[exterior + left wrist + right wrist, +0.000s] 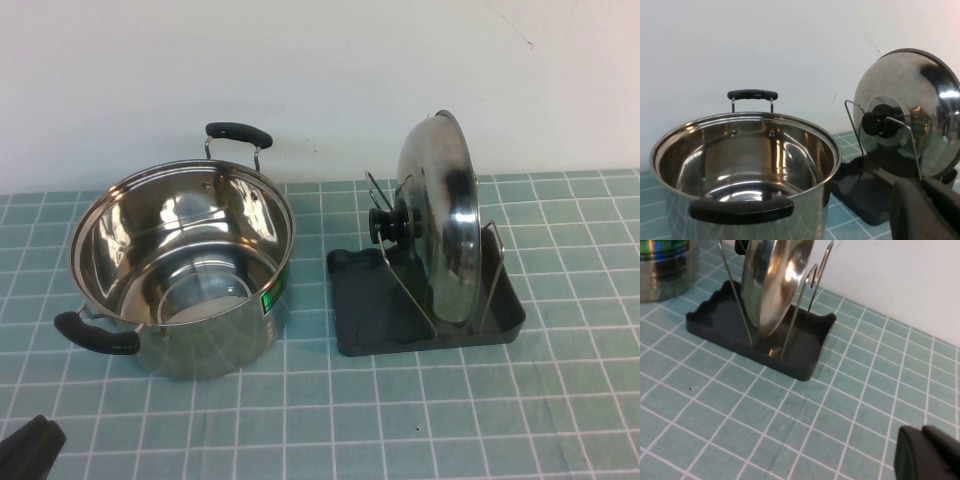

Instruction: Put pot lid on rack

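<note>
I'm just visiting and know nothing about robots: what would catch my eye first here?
Probably the shiny pot lid standing on edge between the wire loops of the dark rack, right of centre. Left of it sits the open steel pot. The left gripper is shut at the near-left corner; the right gripper is shut too.

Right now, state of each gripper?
Left gripper: shut, holding nothing, parked at the table's near left corner.
Right gripper: shut, holding nothing, raised well above the tiles near the rack.
</note>
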Action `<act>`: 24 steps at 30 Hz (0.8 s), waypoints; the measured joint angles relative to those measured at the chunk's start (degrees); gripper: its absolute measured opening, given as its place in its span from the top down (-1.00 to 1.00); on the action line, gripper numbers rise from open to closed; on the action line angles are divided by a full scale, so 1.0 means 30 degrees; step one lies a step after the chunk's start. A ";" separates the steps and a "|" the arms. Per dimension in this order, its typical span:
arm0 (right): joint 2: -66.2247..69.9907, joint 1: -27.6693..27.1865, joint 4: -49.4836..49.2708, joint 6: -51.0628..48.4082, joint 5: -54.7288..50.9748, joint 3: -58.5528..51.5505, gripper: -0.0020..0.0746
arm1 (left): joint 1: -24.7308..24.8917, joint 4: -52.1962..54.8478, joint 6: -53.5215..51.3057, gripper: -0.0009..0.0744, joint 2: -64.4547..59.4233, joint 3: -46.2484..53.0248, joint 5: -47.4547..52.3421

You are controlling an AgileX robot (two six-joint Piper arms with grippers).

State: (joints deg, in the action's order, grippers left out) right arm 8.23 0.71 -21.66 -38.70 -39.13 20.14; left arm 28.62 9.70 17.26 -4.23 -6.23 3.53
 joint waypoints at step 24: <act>0.0000 0.0000 -0.0456 0.0000 0.0000 0.0000 0.95 | -0.3346 -0.1412 -0.0638 0.98 0.1313 0.0168 0.1899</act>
State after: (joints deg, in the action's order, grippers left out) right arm 8.23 0.71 -23.03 -38.70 -39.13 20.14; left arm 18.58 5.47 15.34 -0.29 -5.73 9.23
